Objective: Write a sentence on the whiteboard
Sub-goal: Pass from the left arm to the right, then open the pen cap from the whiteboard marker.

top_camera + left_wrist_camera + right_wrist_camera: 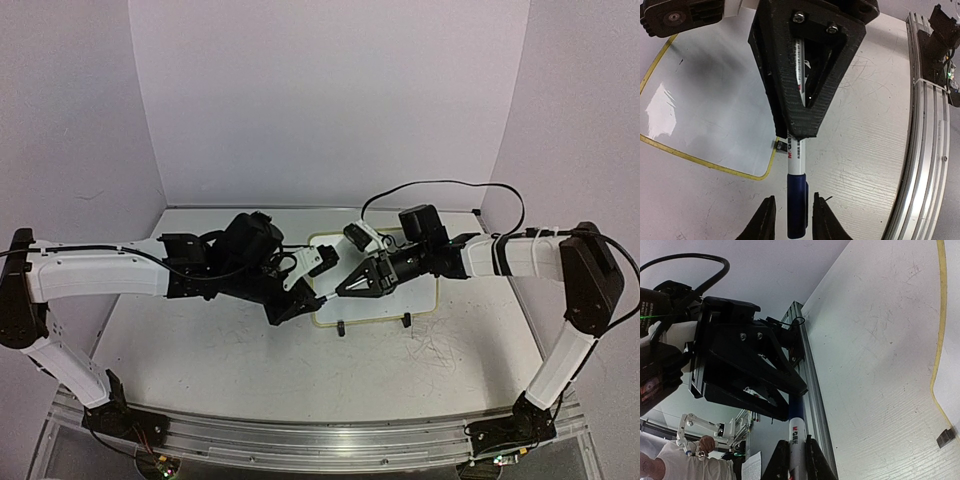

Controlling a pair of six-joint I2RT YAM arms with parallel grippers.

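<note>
The whiteboard [400, 300], white with a thin yellow frame, lies flat at the table's middle and also shows in the left wrist view [705, 100]. The sentence is out of view, and the board parts that show are blank. Both arms meet over its near-left corner. A marker [795, 157] with a white barrel and a blue cap [797, 205] hangs between them. My right gripper [796, 441] is shut on the barrel [796, 432]. My left gripper [793, 196] stands open around the cap, with a thin gap on each side. In the top view the marker [325, 296] bridges the left gripper [300, 300] and the right gripper [345, 288].
Two small black clips [341, 327] [406, 321] sit on the board's near edge. Faint grey scribbles [440, 350] mark the tabletop at the right. An aluminium rail [300, 440] runs along the table's near edge. A black cable [440, 185] loops above the right wrist.
</note>
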